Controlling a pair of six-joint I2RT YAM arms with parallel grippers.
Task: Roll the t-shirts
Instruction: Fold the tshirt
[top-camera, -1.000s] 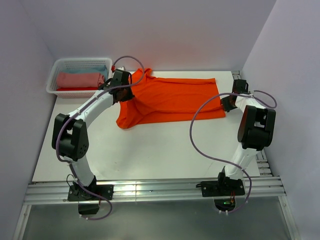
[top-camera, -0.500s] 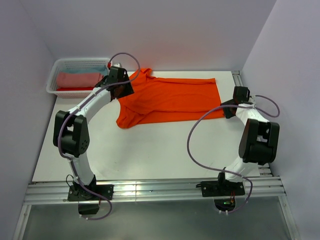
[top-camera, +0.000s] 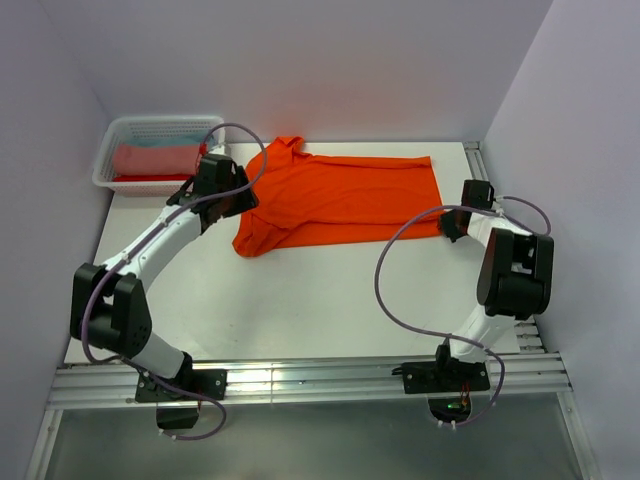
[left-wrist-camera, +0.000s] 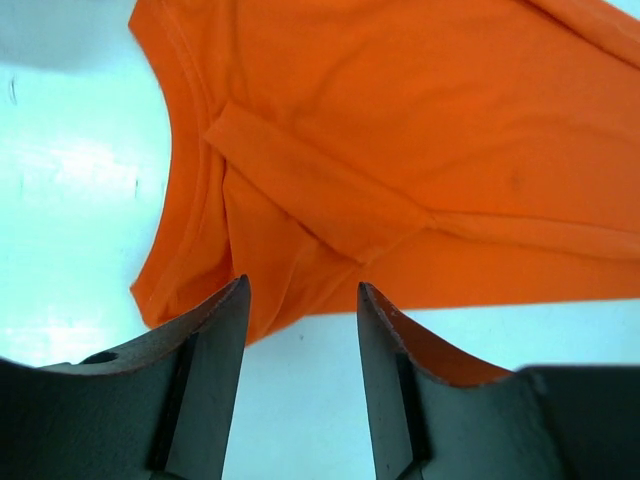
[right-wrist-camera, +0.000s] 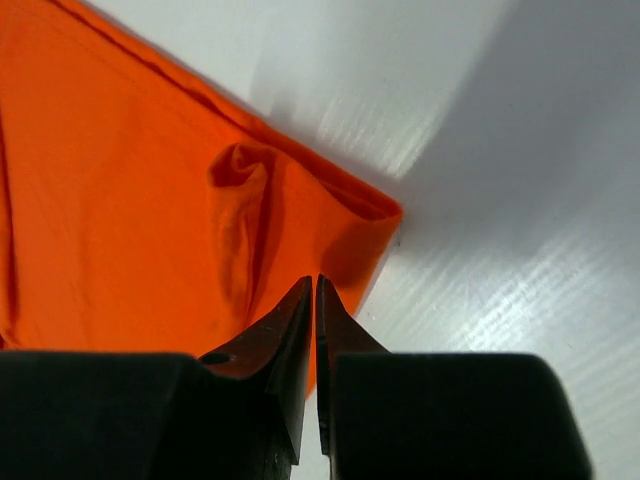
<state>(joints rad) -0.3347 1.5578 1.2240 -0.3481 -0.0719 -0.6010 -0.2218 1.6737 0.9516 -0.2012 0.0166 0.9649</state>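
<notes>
**Left arm.** Elbow folded low at the near left, forearm reaching up and rightward. The left claw hangs over the collar-and-sleeve end of the orange t-shirt. In the left wrist view the left claw stands parted with nothing between its fingers, and the orange t-shirt lies beyond the tips.

**Right arm.** Upper link upright at the near right, forearm bent back toward the far right. The right claw is at the shirt's near right corner. In the right wrist view the right claw is drawn together to a thin slit, with no cloth visible between its fingers. Whether the tips touch the cloth cannot be told.

**Orange t-shirt.** Spread flat on the white tabletop, collar to the left, hem to the right. One sleeve lies folded over the body in the left wrist view. There is a small pucker near the corner of the orange t-shirt.

**Basket.** White lattice, at the far left corner. It holds a salmon-pink roll, with a light blue sliver behind it and a red edge in front.

**Obscured.** The left claw covers part of the shirt's left end in the top view. The basket walls hide most of the blue and red cloth. Each wrist view shows only a part of the shirt.
</notes>
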